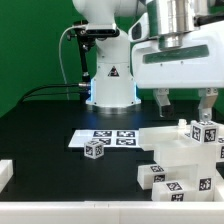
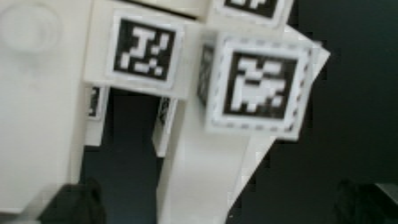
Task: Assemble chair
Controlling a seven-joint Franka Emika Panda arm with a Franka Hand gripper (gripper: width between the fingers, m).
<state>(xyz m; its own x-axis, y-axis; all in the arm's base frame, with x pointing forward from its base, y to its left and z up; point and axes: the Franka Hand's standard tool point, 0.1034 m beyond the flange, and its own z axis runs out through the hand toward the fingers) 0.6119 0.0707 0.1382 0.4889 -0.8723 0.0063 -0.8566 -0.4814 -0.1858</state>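
Seeing end effector (image 1: 185, 104) spread full wide, nothing pinched, hanging just above the chair (image 1: 185, 158) parts. Chair stack at ext view's right, near front of the black counter (image 1: 40, 130): chunky white slabs + bars clustered, tagged cube (image 1: 205, 132) perched up top, more tagged blocks low at the front. One loose small cube (image 1: 95, 150) apart from the stack, just in front of the marker board (image 1: 105, 137), toward ext view's left.

Handling, as a guess: rigid moulded plastic, light, no give, smooth faces, so prob. slippery under the pads. Not fragile, but joints likely loose-fit; expect the stack to shift or tip if nudged sideways. Best to grab across two flat parallel faces of a bar or slab, centred and squared to the jaws. Avoid corners, and avoid covering tags if poss. Prob. needs near-max spread for the wider pcs.

View diff:
- **Ext view only:** overall layout, jaw gap, height over the stack, loose cube, marker board. Can't resolve which faces sit under the jaws.
- **Wrist view only:** close-up of two upright white pcs (image 2: 222, 160) side by side, each w/ a tag, dark gap between them. Blurred, no layout, no clear sight of fingertips.

Can't confirm pad contact from either view; looks clear of plastic in ext view.
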